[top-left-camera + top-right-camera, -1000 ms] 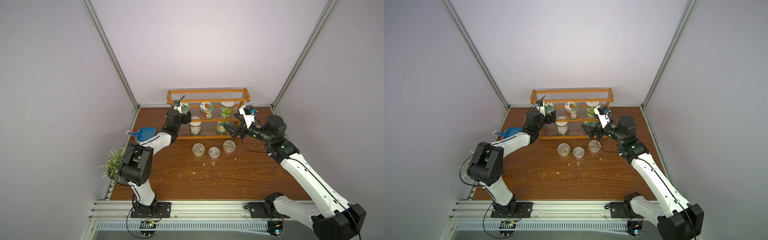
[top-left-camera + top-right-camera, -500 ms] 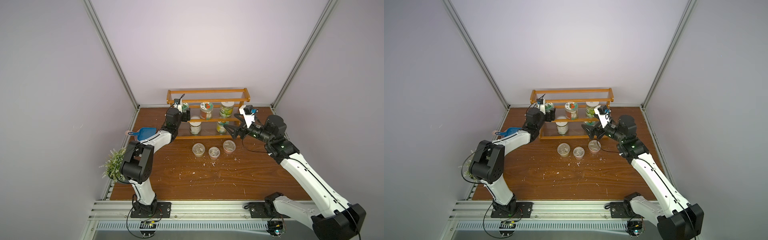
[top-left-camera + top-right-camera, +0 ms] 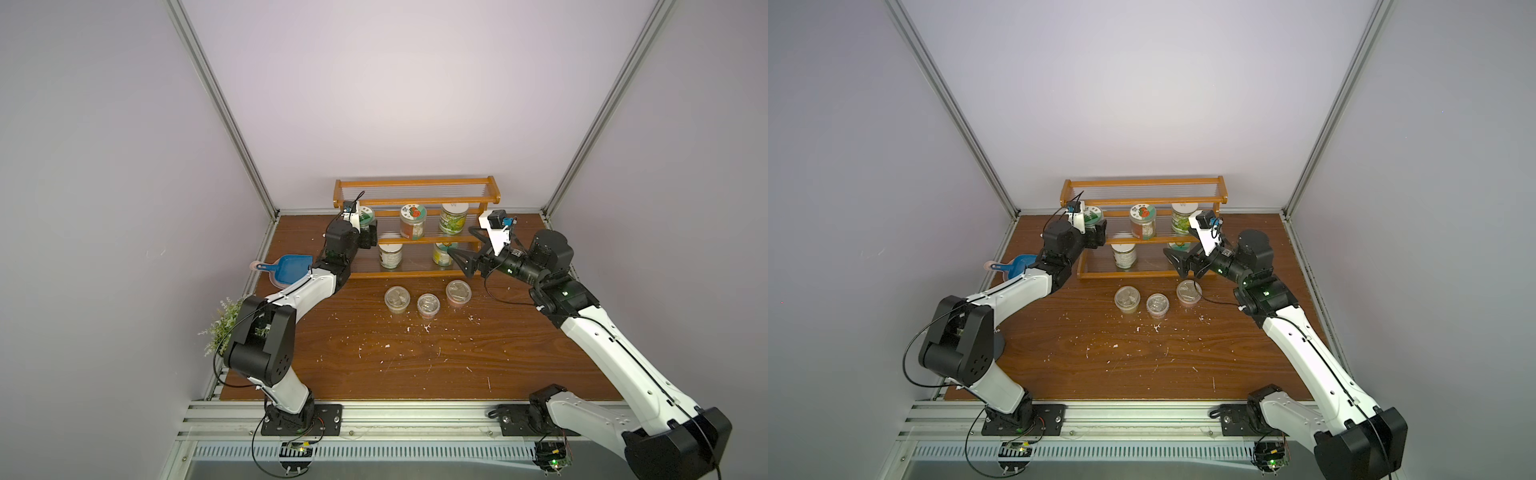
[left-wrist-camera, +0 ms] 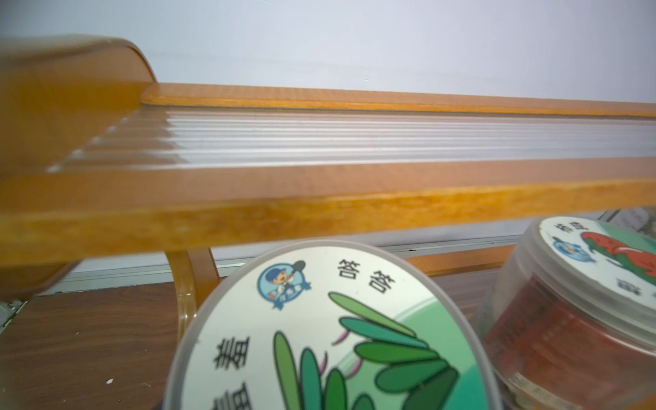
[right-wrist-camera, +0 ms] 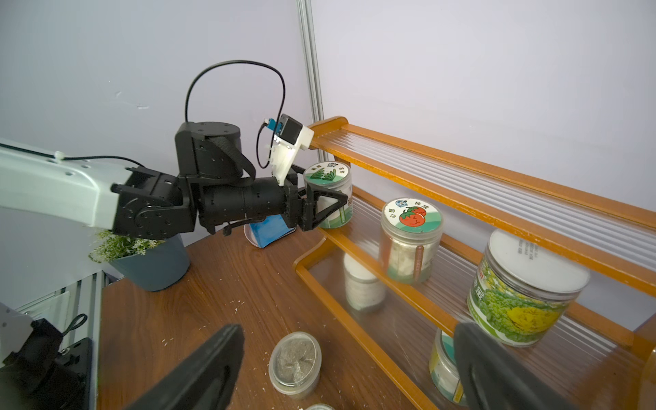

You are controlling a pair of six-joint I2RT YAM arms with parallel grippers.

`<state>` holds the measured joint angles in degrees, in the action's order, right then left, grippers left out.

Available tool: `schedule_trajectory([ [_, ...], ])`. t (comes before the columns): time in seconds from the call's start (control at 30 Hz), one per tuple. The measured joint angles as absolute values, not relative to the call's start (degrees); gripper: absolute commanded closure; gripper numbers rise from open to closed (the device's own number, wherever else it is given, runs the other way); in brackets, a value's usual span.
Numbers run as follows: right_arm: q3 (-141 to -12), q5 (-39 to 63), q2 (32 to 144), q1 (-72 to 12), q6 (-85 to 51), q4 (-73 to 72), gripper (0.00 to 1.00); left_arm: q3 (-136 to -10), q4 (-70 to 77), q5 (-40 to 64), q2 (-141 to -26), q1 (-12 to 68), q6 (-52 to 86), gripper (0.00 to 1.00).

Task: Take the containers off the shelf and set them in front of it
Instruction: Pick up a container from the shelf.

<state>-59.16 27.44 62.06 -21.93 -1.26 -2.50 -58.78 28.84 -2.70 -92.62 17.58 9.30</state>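
1. Left gripper (image 5: 332, 206) clamped on green-lid jar (image 5: 328, 172), shelf (image 3: 415, 183) middle tier, upper centre-left in both top views.
2. Right gripper (image 3: 459, 259) wide open, empty, right of centre.
3. Cups (image 3: 428, 303) on table (image 3: 415, 365), centre.

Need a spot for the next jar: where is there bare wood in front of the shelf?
Bare: the strip between the left arm and the leftmost cup, and the wide crumb-flecked wood between the three-cup row and the front rail. Crowded: that row, and under the open right gripper.

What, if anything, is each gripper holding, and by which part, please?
The left gripper clamps the leaf-lidded jar by its side wall; the right gripper is open, empty.
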Motion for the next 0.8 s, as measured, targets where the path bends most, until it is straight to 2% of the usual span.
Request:
schedule_trajectory([
  [0.57,-58.65,28.62,62.0,-21.71,-1.32,-3.25,0.01,-48.4,13.3,-3.53,-67.53,23.49,11.6,0.25],
  [0.8,-58.39,28.88,61.98,-21.71,-1.52,-3.25,0.01,-39.81,6.9,-4.82,-55.86,32.67,15.05,0.24],
])
